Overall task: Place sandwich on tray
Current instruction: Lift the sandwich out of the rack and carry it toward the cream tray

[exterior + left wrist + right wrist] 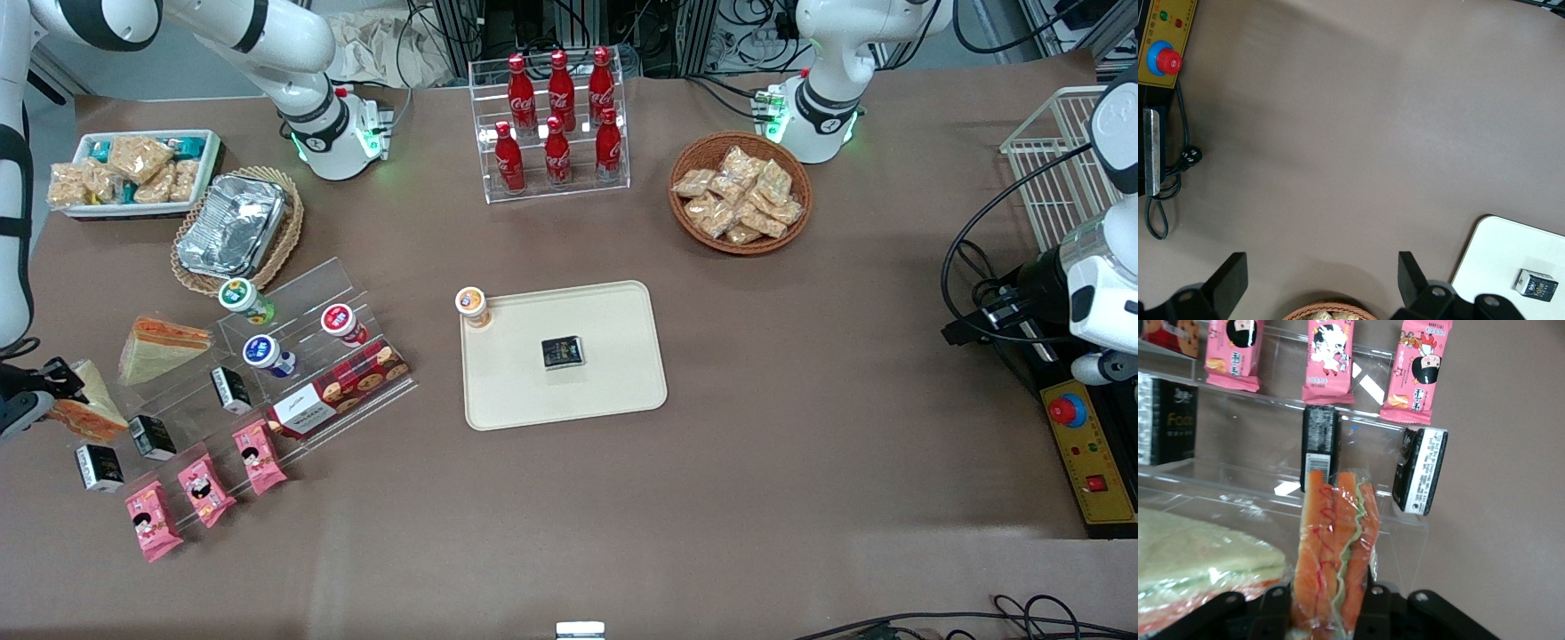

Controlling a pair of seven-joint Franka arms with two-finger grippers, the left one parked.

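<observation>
My right gripper [64, 393] is at the working arm's end of the table, shut on a wrapped wedge sandwich [92, 411]. In the right wrist view the sandwich [1335, 540] stands on edge between the gripper's [1326, 612] two fingers, its red-orange and green layers showing. It is held just off the clear acrylic rack [293, 356]. A second sandwich [160, 345] lies on the rack, farther from the front camera; it also shows in the right wrist view [1198, 563]. The cream tray [613, 391] lies mid-table, also in the left wrist view [1498, 260].
On the tray are a small black box [562, 352] and an orange-lidded cup [472, 305] at one corner. The rack holds pink snack packets [204, 487], black boxes [151, 436], a biscuit box [338, 388] and small cups [267, 353]. A foil container [233, 224] sits in a basket nearby.
</observation>
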